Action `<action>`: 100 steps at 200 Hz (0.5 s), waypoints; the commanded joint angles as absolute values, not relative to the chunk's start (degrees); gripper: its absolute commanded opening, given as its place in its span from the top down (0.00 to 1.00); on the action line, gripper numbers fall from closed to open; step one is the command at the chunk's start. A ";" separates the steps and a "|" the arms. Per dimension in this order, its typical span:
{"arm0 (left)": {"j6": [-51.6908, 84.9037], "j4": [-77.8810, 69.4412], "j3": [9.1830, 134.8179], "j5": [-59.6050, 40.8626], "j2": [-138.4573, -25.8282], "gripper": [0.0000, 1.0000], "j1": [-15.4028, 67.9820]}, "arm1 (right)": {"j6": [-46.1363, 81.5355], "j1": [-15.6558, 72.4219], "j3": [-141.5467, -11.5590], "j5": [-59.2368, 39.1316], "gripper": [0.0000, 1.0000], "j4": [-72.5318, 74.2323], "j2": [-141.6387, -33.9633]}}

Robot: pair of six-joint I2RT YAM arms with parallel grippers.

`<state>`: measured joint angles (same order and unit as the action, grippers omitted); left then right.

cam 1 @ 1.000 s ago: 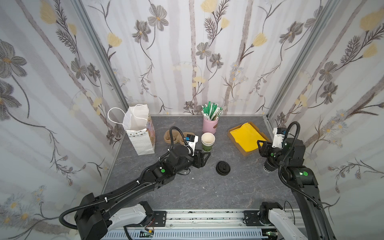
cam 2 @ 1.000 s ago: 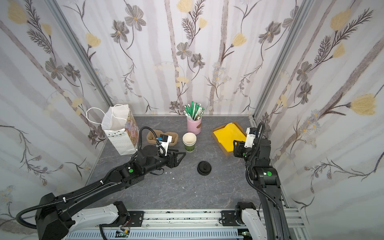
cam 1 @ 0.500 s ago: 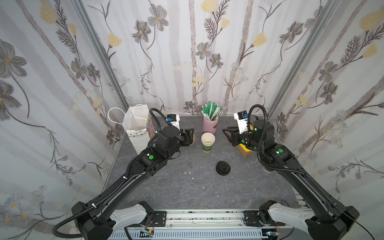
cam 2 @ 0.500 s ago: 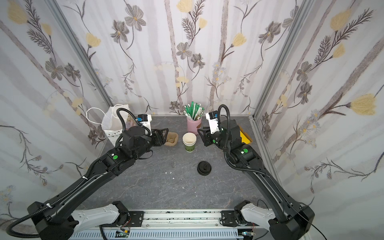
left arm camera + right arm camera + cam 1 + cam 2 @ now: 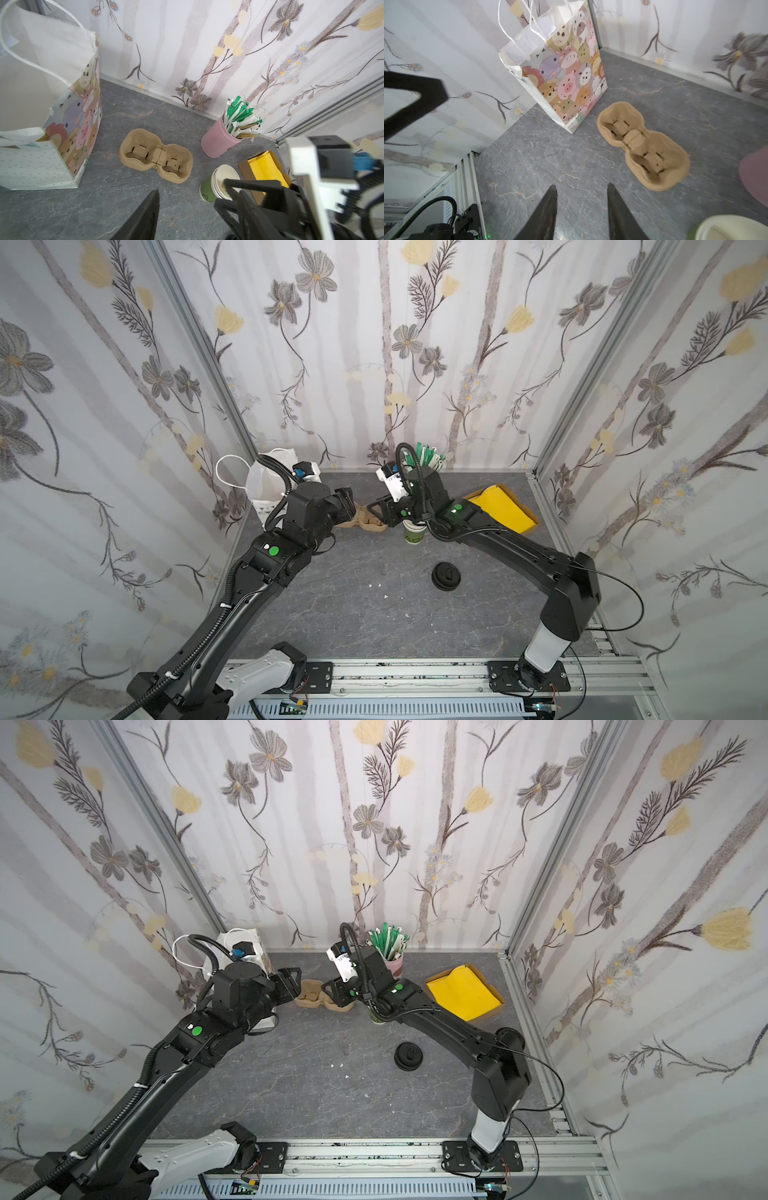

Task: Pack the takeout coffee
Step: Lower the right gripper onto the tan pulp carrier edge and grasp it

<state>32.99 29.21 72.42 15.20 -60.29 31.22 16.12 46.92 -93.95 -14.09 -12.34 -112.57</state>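
Tabletop (image 5: 353,614): grey, marbled, carries every item.

White handled bag (image 5: 566,83), animal print: upright at upper centre of the right wrist frame, near the pulp two-cup carrier (image 5: 155,158).

Left tool (image 5: 296,982): jaws apart, empty, at the carrier's left end in both top views.

Right tool (image 5: 581,187): fingers spread over bare tabletop, empty, facing the left tool.

Cardboard box (image 5: 245,170) of yellow paper: right of centre.

Pink holder (image 5: 216,143) of wrapped straws: against the back wall.

Stack of paper cups (image 5: 205,191): lidless, beneath the right wrist.

Black lids (image 5: 445,576): lower right of centre, well apart from the cups.

Takeout coffee: cannot be located in any view.
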 commanded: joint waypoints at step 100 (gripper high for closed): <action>31.08 34.34 60.17 21.94 -45.33 0.37 30.67 | 29.88 45.53 -119.22 0.64 0.57 -25.45 -140.20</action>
<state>32.86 33.87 61.34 20.82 -46.19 30.74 28.08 46.92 -118.61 -2.52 -22.72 -138.41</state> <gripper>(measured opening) 0.628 0.426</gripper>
